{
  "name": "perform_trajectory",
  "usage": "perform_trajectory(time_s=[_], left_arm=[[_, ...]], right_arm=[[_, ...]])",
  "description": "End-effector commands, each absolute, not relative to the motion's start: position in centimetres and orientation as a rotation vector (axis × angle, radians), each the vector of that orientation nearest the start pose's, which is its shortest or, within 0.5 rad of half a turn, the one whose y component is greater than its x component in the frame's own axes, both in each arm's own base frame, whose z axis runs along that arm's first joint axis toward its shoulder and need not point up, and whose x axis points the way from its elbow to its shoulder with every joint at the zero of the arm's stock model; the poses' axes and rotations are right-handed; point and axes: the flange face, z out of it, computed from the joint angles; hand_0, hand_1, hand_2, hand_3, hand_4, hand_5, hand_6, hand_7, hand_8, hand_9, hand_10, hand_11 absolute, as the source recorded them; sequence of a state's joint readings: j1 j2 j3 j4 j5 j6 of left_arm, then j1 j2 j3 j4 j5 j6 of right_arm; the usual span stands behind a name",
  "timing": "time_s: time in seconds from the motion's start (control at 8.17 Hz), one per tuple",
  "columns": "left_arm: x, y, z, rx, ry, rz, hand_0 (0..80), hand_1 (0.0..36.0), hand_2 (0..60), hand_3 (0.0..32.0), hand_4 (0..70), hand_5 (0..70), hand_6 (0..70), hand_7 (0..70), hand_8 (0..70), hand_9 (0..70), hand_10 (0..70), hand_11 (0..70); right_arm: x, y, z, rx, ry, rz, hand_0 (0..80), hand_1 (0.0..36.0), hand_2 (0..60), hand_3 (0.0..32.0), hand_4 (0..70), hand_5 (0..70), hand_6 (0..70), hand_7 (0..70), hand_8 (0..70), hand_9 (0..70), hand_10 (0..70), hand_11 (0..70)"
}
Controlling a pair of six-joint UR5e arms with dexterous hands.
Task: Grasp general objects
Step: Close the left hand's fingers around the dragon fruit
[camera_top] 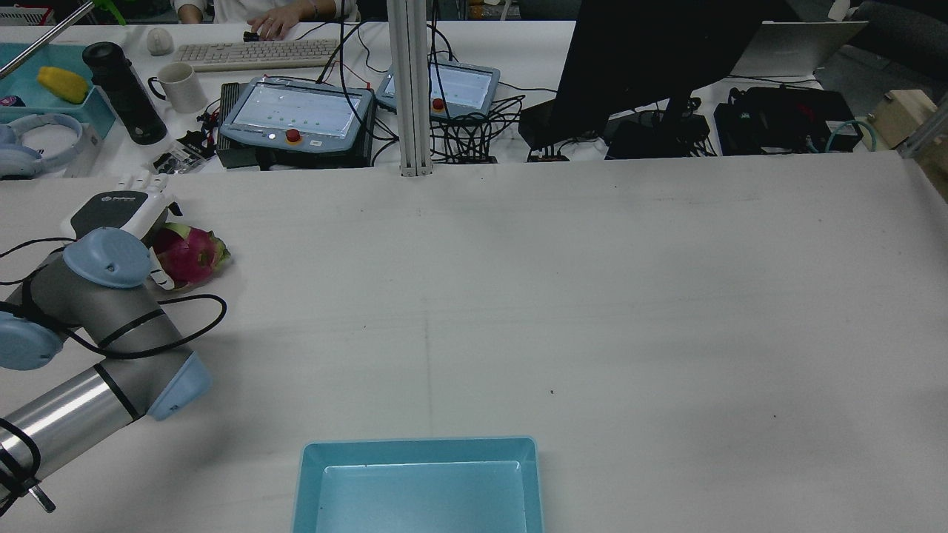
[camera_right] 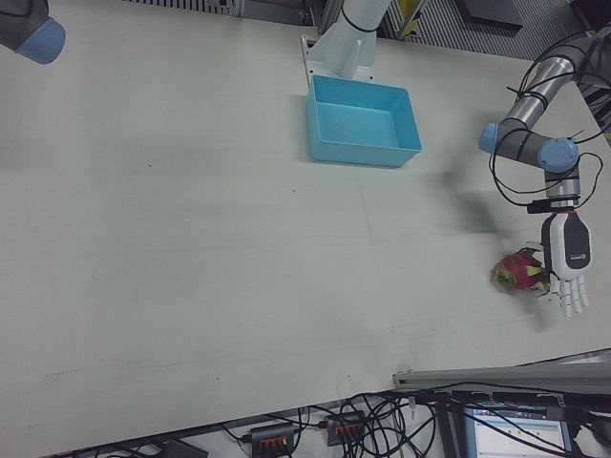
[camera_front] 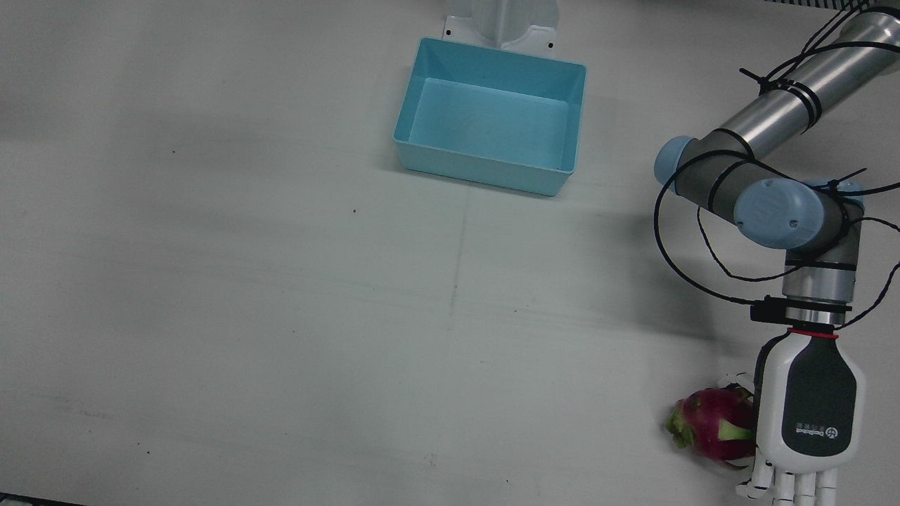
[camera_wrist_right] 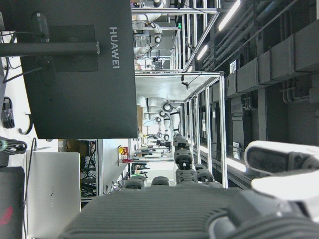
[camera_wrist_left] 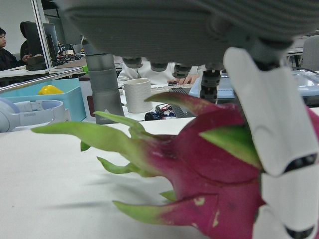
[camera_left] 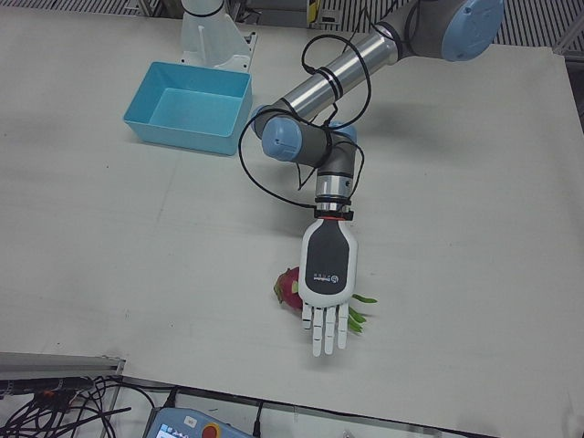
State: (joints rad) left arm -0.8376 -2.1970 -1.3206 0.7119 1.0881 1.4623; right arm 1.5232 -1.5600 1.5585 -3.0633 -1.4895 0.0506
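Low over table, left robot hand point(camera_left: 328, 278) palm-down, fingers extended, above dragon fruit point(camera_front: 714, 424), not gripping.

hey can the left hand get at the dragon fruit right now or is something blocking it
Probably yes. The left hand is already right over the dragon fruit, fingers stretched out flat beyond it, one finger lying against its skin. Only bare table surrounds the fruit, so nothing blocks a grasp.

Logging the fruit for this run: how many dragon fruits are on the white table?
1. A magenta, green-scaled dragon fruit lies near the table's operator-side edge, under the left hand; the hand may hide part of it.
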Motion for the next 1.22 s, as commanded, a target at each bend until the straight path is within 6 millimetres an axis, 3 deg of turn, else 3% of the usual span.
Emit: perform_trajectory(time_s=[0.0, 0.12, 0.24, 0.37, 0.49, 0.61, 0.73, 0.86, 1.1], left_arm=[[31.1, -61.3, 49.4, 0.866, 1.009, -1.09, 57.8, 29.9, 25.3, 0.0, 0.4, 39.9, 0.0, 4.9, 0.0, 0.0, 0.0, 0.3], [31.1, -61.3, 49.5, 0.866, 1.007, -1.09, 57.5, 29.5, 24.6, 0.0, 1.3, 41.7, 0.0, 4.4, 0.0, 0.0, 0.0, 0.0], [31.1, -61.3, 49.5, 0.867, 1.008, -1.092, 57.0, 29.2, 24.8, 0.0, 2.8, 49.3, 0.0, 4.2, 0.0, 0.0, 0.0, 0.3], [31.1, -61.3, 49.2, 0.868, 1.012, -1.092, 55.5, 28.4, 29.5, 0.0, 7.7, 66.4, 0.0, 3.6, 0.0, 0.0, 0.0, 0.1], [31.0, -61.3, 48.9, 0.869, 1.018, -1.096, 53.2, 28.6, 40.8, 0.0, 14.4, 70.0, 0.0, 4.7, 0.0, 0.0, 0.0, 0.2], [31.1, -61.3, 48.8, 0.868, 1.023, -1.096, 51.7, 29.6, 52.9, 0.0, 14.8, 70.0, 0.3, 7.2, 0.0, 0.0, 0.1, 2.0], [31.1, -61.3, 48.8, 0.868, 1.023, -1.096, 45.4, 30.1, 60.0, 0.0, 17.9, 70.0, 3.0, 12.8, 0.0, 1.1, 0.3, 2.3], [30.9, -61.3, 48.7, 0.866, 1.022, -1.102, 31.5, 29.3, 60.0, 0.0, 16.8, 70.0, 3.3, 14.9, 0.0, 1.5, 0.0, 0.7], [30.5, -60.9, 46.4, 0.877, 1.056, -1.107, 22.6, 30.8, 60.0, 0.0, 13.8, 70.0, 3.6, 15.8, 0.0, 1.7, 0.0, 0.6]], right_arm=[[11.7, -51.0, 68.0, 0.026, 2.26, -2.092, 0.0, 0.0, 0.0, 0.0, 0.0, 0.0, 0.0, 0.0, 0.0, 0.0, 0.0, 0.0], [11.7, -51.0, 68.0, 0.026, 2.26, -2.092, 0.0, 0.0, 0.0, 0.0, 0.0, 0.0, 0.0, 0.0, 0.0, 0.0, 0.0, 0.0], [11.7, -51.0, 68.0, 0.026, 2.26, -2.092, 0.0, 0.0, 0.0, 0.0, 0.0, 0.0, 0.0, 0.0, 0.0, 0.0, 0.0, 0.0], [11.7, -51.0, 68.0, 0.026, 2.26, -2.092, 0.0, 0.0, 0.0, 0.0, 0.0, 0.0, 0.0, 0.0, 0.0, 0.0, 0.0, 0.0], [11.7, -51.0, 68.0, 0.026, 2.26, -2.092, 0.0, 0.0, 0.0, 0.0, 0.0, 0.0, 0.0, 0.0, 0.0, 0.0, 0.0, 0.0], [11.7, -51.0, 68.0, 0.026, 2.26, -2.092, 0.0, 0.0, 0.0, 0.0, 0.0, 0.0, 0.0, 0.0, 0.0, 0.0, 0.0, 0.0], [11.7, -51.0, 68.0, 0.026, 2.26, -2.092, 0.0, 0.0, 0.0, 0.0, 0.0, 0.0, 0.0, 0.0, 0.0, 0.0, 0.0, 0.0], [11.7, -51.0, 68.0, 0.026, 2.26, -2.092, 0.0, 0.0, 0.0, 0.0, 0.0, 0.0, 0.0, 0.0, 0.0, 0.0, 0.0, 0.0], [11.7, -51.0, 68.0, 0.026, 2.26, -2.092, 0.0, 0.0, 0.0, 0.0, 0.0, 0.0, 0.0, 0.0, 0.0, 0.0, 0.0, 0.0]])
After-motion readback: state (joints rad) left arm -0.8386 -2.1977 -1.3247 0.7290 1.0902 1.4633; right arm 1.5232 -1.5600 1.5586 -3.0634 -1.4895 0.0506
